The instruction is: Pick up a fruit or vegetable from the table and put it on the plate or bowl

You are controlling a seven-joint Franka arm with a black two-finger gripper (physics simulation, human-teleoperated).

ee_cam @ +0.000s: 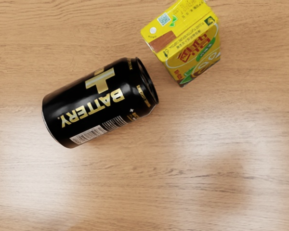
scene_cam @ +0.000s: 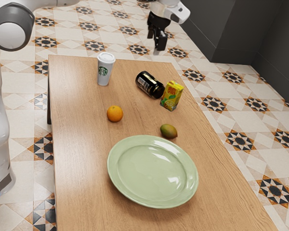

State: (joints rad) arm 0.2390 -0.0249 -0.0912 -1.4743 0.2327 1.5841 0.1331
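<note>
An orange [scene_cam: 114, 113] lies near the middle of the wooden table [scene_cam: 79, 154]. A small green-and-orange mango [scene_cam: 168, 131] rests closer to the pale green plate [scene_cam: 114, 168], just beyond the plate's far rim. The plate holds nothing. My black gripper [scene_cam: 156, 44] hangs high above the table's far edge, over the black can, well away from both fruits. Its fingers stand open with nothing between them.
A white lidded coffee cup [scene_cam: 105, 69] stands at the table's far side. A black can [scene_cam: 150, 84] [ee_cam: 100, 109] lies on its side beside a yellow juice box [scene_cam: 171, 95] [ee_cam: 185, 41]. Patterned tile floor surrounds the table.
</note>
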